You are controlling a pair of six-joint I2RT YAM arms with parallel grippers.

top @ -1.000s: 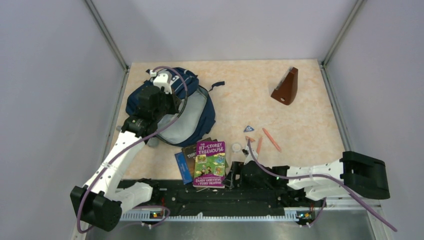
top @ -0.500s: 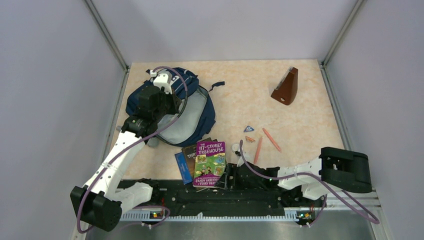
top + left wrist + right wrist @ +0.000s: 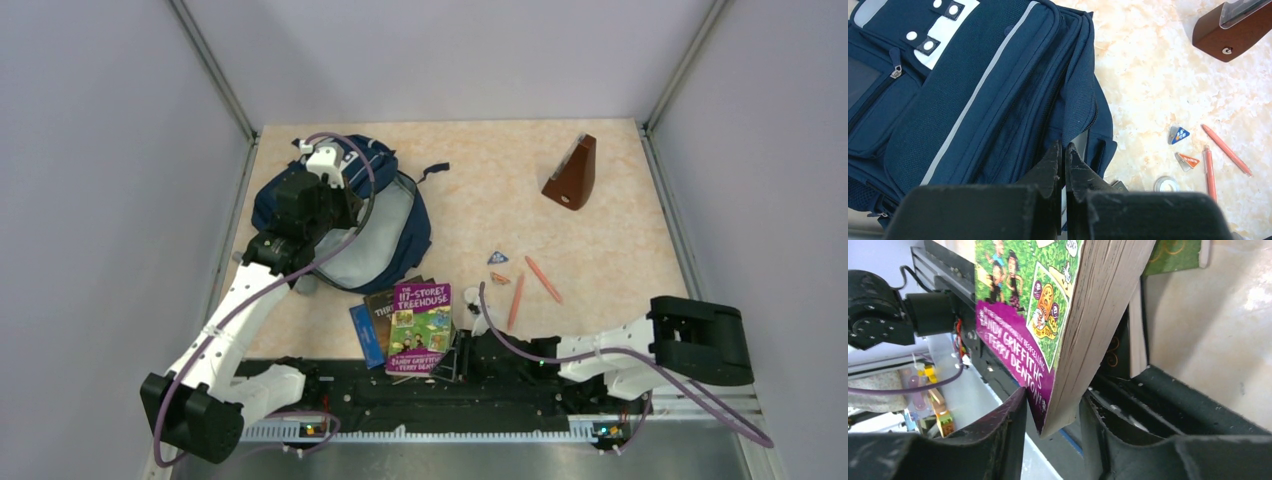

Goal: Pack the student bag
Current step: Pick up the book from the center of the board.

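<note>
The student bag (image 3: 395, 235), navy with grey stripes, lies at the far left with its main pocket open and the grey lining showing. My left gripper (image 3: 340, 212) is shut on the bag's opening edge; the left wrist view shows its tips (image 3: 1064, 146) pinched on the navy fabric (image 3: 973, 90). A purple and green Treehouse book (image 3: 420, 325) tops a small stack near the front edge. My right gripper (image 3: 453, 355) is open, and its fingers straddle that book's near right corner (image 3: 1048, 305); in the right wrist view the gripper (image 3: 1054, 399) shows a gap beside one finger.
A dark book (image 3: 380, 303) and a blue book (image 3: 364, 337) lie under the top one. Two orange pens (image 3: 545, 280), (image 3: 516, 300) and two small triangular tags (image 3: 497, 258) lie right of the books. A brown wedge-shaped box (image 3: 572, 175) stands far right. The black rail (image 3: 400, 395) runs along the front.
My right arm has swung left and its gripper has slid up to the Treehouse book's corner. The left arm and the bag have not moved.
</note>
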